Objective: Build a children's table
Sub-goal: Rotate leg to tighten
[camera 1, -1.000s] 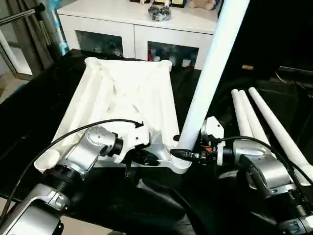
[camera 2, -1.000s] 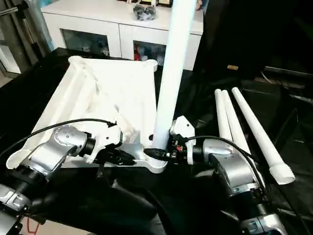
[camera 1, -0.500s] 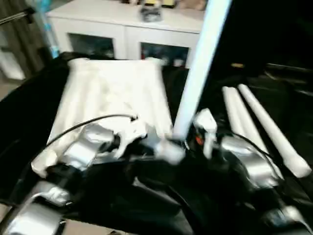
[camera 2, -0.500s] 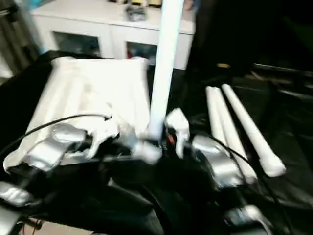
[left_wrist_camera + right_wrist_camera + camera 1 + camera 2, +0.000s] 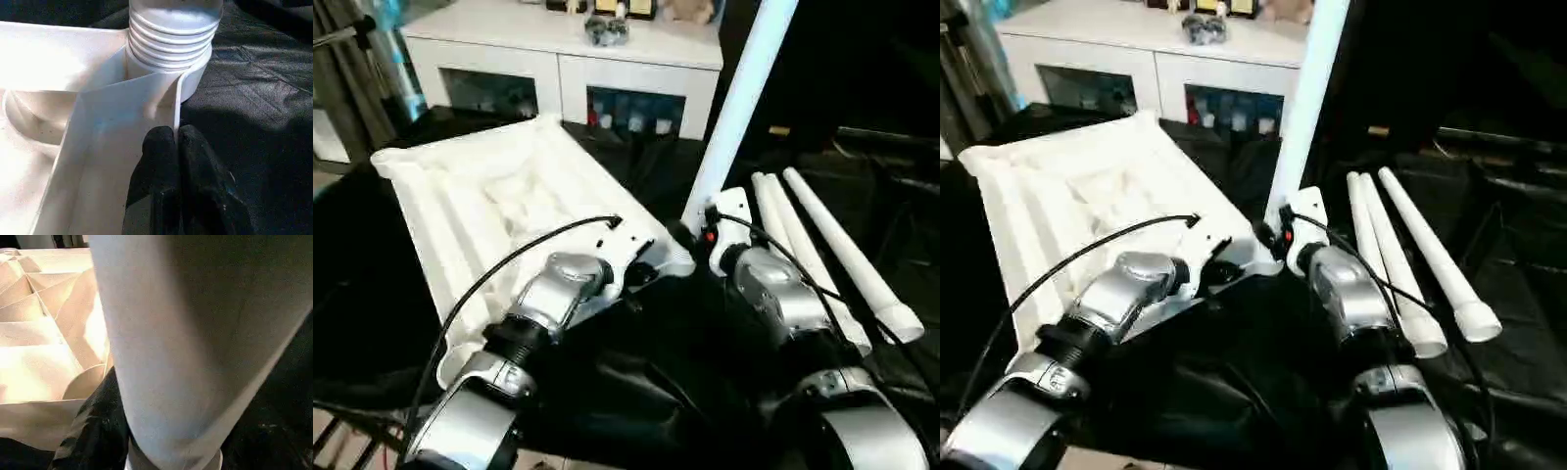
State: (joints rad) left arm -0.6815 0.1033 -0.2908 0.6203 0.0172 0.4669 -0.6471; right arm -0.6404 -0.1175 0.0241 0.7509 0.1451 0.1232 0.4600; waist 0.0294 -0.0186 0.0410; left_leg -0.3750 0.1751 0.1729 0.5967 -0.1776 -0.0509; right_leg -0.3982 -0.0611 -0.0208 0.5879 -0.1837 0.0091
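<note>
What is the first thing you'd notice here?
A tall white plastic tube leg stands up from the near corner of the upside-down white ribbed tabletop, with the right gripper around its base. The left gripper pinches the tabletop's thin edge beside that corner. Three more white legs lie on the black cloth to the right.

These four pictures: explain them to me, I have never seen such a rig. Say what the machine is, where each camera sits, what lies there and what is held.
A humanoid robot with two silver arms is building a children's table. Two pictures come from its head, looking down; the other two from its wrists. The white tabletop lies underside up on a black cloth. The left end effector pinches the tabletop's edge wall. The right end effector grips the upright leg, whose threaded end sits at a corner socket. Three spare legs lie to the right.
</note>
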